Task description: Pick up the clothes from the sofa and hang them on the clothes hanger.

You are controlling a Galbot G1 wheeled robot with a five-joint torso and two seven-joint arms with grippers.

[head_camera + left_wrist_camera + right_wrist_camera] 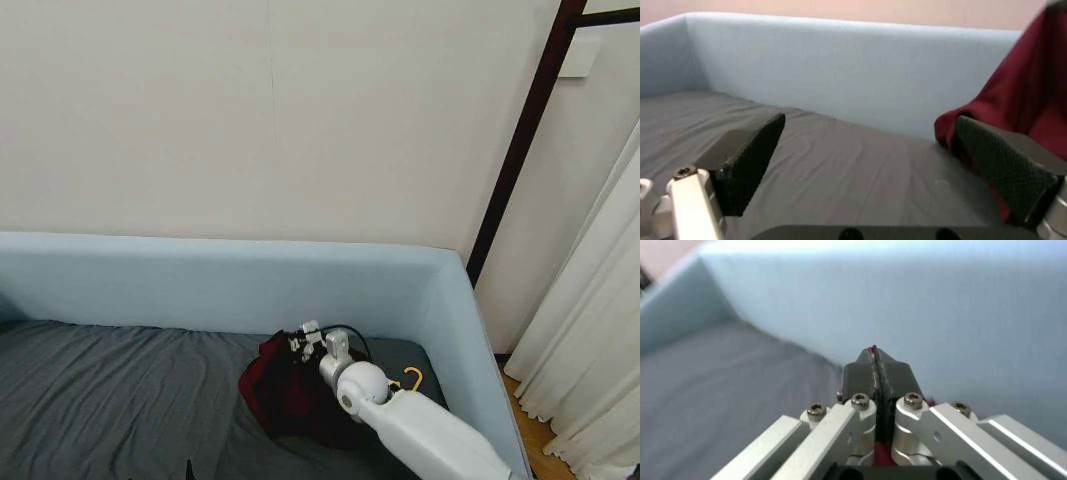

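Head view is showing the right gripper (300,343) clamping the maroon garment (283,392) bunched just beneath it; the left gripper (870,122), out of that view, is hovering beside the garment, spread wide.

Burgundy on charcoal and pale blue

The clothes (285,392) are a plain deep burgundy, lying on the sofa (250,280), which is unpatterned powder blue with a charcoal-grey seat (120,385). A hanger hook (413,378) is amber-yellow. The right arm (420,430) is glossy white. The right gripper (875,365) has silver links and black pads (892,376) with a red sliver between them. The left gripper (867,150) has black, finely dotted pads (1000,165). The wall (250,110) is cream and the curtain (590,330) white.
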